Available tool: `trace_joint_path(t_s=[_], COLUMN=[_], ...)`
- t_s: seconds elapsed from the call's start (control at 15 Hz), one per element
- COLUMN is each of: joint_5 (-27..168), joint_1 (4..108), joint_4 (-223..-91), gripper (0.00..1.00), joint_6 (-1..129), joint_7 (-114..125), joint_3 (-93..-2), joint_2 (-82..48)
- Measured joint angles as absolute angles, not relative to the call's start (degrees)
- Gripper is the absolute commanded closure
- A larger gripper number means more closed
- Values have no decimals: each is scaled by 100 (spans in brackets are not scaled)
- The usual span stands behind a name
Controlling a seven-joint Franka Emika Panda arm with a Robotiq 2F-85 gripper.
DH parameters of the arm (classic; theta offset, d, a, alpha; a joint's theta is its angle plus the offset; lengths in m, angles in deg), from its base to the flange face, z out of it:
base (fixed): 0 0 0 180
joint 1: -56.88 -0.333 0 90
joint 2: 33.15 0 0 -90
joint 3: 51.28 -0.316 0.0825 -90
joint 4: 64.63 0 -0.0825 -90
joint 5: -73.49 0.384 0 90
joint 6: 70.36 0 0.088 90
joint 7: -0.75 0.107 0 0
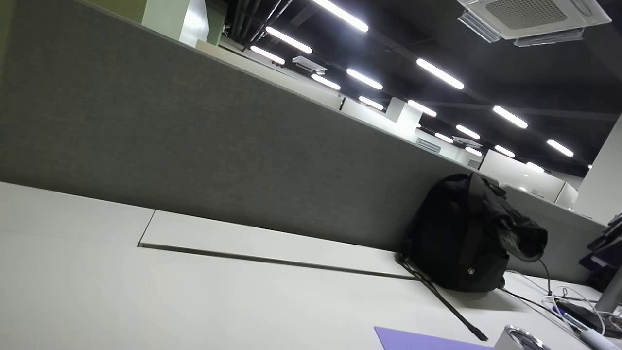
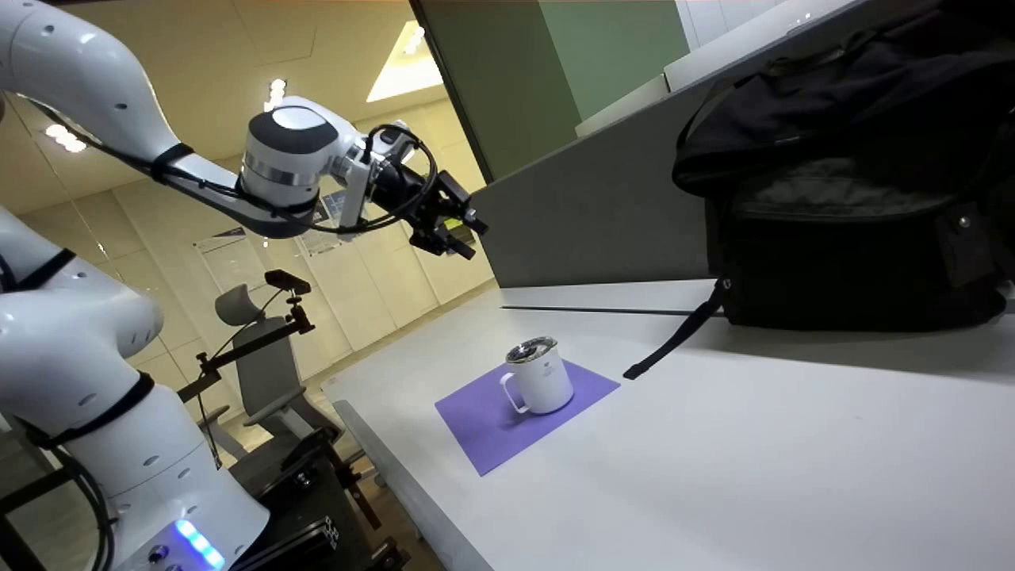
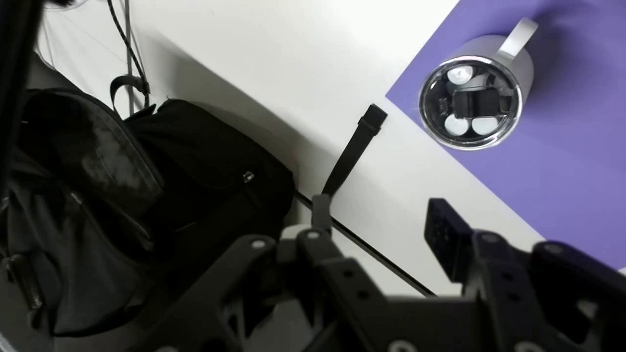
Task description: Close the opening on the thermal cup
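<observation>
The thermal cup is white with a handle and stands upright on a purple mat. It shows in the wrist view (image 3: pixel 521 63) at upper right and in both exterior views (image 2: pixel 547 385) (image 1: pixel 508 342), cut off at the bottom edge in one. Its clear lid (image 3: pixel 440 105) has a shiny rim and a black slider (image 3: pixel 484 102) across the middle. I cannot tell how far the lid's opening is uncovered. My gripper (image 3: pixel 381 222) is open, with nothing between its fingers. In an exterior view the gripper (image 2: pixel 472 239) hangs well above the table, apart from the cup.
The purple mat (image 2: pixel 492 432) lies on the white table (image 2: pixel 714 460). A black backpack (image 2: pixel 856 266) stands against the grey partition (image 2: pixel 587 230), its strap (image 3: pixel 352 151) reaching towards the mat. A groove (image 3: pixel 381 256) runs along the table. Cables (image 1: pixel 529 304) lie beyond the backpack.
</observation>
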State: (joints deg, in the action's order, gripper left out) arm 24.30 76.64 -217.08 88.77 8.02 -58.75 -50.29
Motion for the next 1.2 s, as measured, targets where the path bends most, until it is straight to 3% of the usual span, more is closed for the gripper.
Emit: trace_joint_path(t_s=[0.27, 1.2], joint_5=[1903, -374], joint_1=[7819, 8033], joint_4=[-21493, -21117], gripper=[99, 100], joint_6=[8941, 8928], joint_7=[1245, 2939], joint_3=[-6134, -6199], joint_2=[-4483, -3251])
